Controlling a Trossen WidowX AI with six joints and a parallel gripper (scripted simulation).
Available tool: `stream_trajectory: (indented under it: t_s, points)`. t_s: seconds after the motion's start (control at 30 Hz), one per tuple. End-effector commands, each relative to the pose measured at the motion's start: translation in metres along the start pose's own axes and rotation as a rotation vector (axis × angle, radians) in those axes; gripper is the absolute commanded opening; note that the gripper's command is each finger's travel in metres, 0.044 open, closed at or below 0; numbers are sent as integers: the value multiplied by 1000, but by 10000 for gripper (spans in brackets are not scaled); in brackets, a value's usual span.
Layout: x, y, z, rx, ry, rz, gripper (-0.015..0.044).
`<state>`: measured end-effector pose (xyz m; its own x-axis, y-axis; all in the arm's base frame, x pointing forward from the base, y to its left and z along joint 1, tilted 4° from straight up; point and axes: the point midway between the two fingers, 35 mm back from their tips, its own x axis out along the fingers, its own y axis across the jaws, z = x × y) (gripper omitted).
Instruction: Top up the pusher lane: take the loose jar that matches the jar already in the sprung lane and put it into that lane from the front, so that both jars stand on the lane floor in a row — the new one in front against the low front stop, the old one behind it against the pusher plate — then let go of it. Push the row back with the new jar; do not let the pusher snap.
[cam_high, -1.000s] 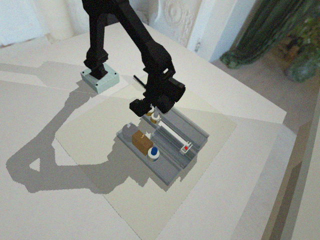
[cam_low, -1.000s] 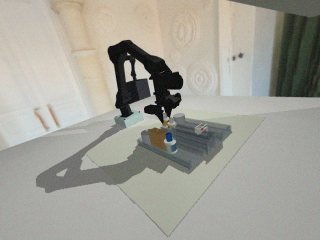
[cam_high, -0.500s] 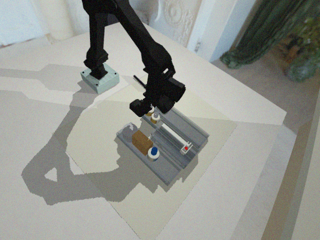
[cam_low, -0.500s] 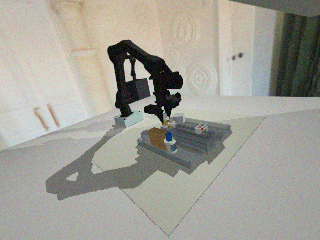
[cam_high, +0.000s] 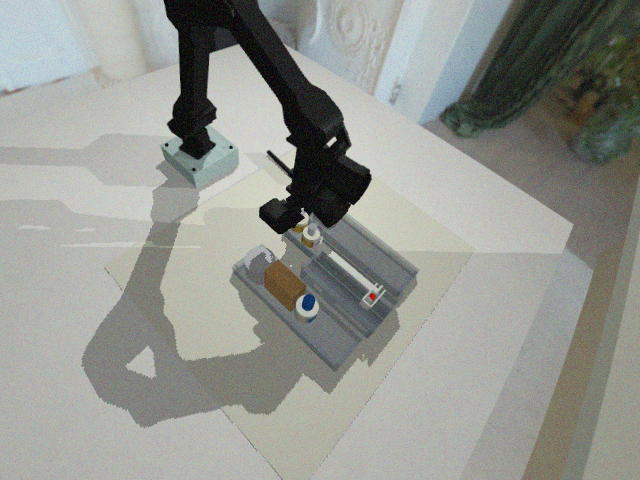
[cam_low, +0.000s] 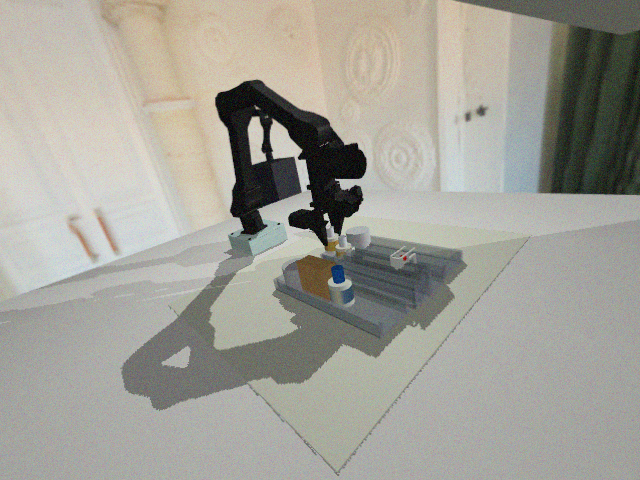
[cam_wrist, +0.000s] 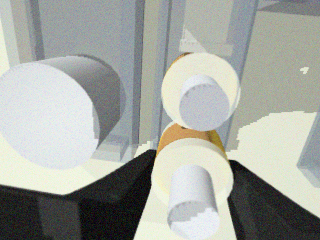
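My gripper (cam_high: 296, 227) (cam_low: 332, 238) (cam_wrist: 190, 162) is shut on an upright amber jar (cam_high: 299, 226) (cam_low: 331, 244) (cam_wrist: 194, 172) with a white shoulder and nozzle. A matching jar (cam_high: 311, 237) (cam_low: 342, 250) (cam_wrist: 175, 95) stands in the sprung lane (cam_wrist: 242, 45) directly behind it. In the wrist view the two look touching or nearly so. The pale pusher plate (cam_wrist: 220, 47) shows close behind the lane jar; the pusher's white bar (cam_high: 354, 271) runs back to a red-marked end (cam_high: 372, 296) (cam_low: 404, 257). The held jar's base and the low front stop are hidden.
A white cylinder (cam_low: 358, 237) (cam_wrist: 45, 115) stands in the neighbouring lane, left in the wrist view. On the rack's other side stand a greyish cylinder (cam_high: 258, 262) (cam_low: 290, 271), a brown box (cam_high: 284, 284) (cam_low: 314, 276) and a blue-capped white bottle (cam_high: 307, 308) (cam_low: 341, 291).
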<state>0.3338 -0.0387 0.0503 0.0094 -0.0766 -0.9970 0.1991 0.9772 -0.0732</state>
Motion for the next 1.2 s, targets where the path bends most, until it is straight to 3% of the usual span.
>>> stream_trajectory:
  t_s: [0.0,1.17]
  points:
    - [-4,0,8,-3,-32,3,0]
    - [-4,0,13,-3,-32,3,0]
